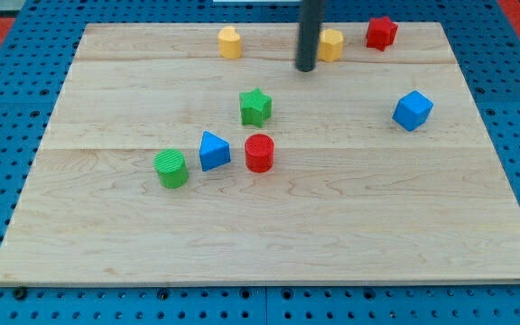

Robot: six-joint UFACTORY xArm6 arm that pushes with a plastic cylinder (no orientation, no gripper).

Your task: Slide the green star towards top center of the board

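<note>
The green star (255, 106) lies on the wooden board (269, 226), a little left of the middle and in the upper half. My tip (306, 67) is above and to the right of the star, apart from it, near the view's top centre. The rod rises out of the view's top. A yellow block (331, 44) sits just right of the rod, partly behind it.
A yellow block (230, 41) lies at the top, left of the rod. A red star-like block (381, 32) is at the top right. A blue cube (413, 110) is at the right. A red cylinder (259, 153), a blue triangle (213, 151) and a green cylinder (171, 169) lie below the star.
</note>
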